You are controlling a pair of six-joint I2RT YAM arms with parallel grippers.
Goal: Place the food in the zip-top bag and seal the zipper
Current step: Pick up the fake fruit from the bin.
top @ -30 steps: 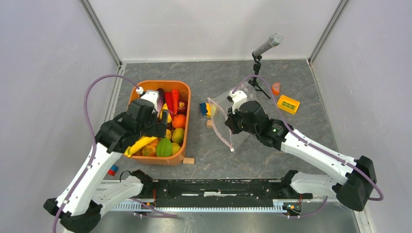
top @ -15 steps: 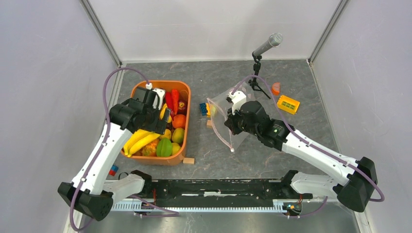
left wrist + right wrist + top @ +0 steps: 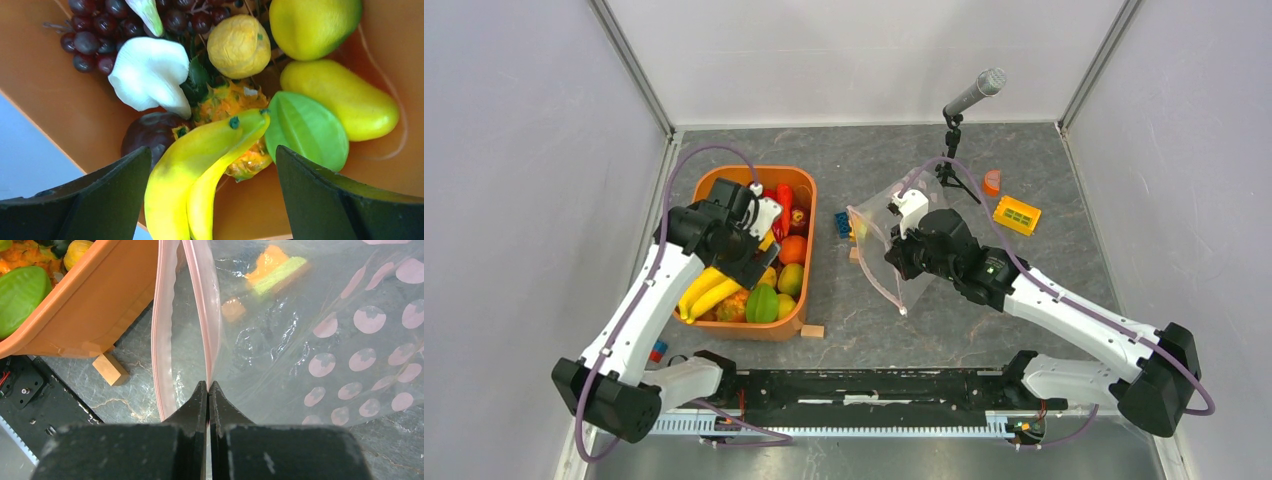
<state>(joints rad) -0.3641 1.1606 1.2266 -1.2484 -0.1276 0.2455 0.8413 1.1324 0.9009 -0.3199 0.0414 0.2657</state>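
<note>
1. Bag point(image 3: 916, 285): it stands right of centre on the table point(image 3: 944, 330), lifted at its mouth. The zipper point(image 3: 871, 268) runs far to near, slanting right toward the near end, and the mouth faces left toward the tub point(image 3: 764, 330).
2. Mouth: one pink lip is pinched, and the other bows away from it, leaving a narrow gap.
3. Food: all of it lies in the tub. The bananas point(image 3: 200, 165) lie lengthwise from near-left to far-right, their tips resting on the pineapple point(image 3: 225, 100). A green fruit point(image 3: 305, 130) and a mango point(image 3: 340, 100) lie beside them.
4. Right gripper point(image 3: 207, 387): its jaws are fully closed on the nearer zipper lip, about midway along the strip.
5. Left gripper point(image 3: 212, 155): its jaws are spread wide and hold nothing. It hangs over the tub, straddling the bananas without touching them.
6. Clearances: a strip of bare table separates tub and bag. Coloured blocks point(image 3: 844, 224) sit at its far end and a wooden block point(image 3: 812, 331) at the tub's near-right corner. A microphone stand point(image 3: 959, 130) stands just behind the bag.
</note>
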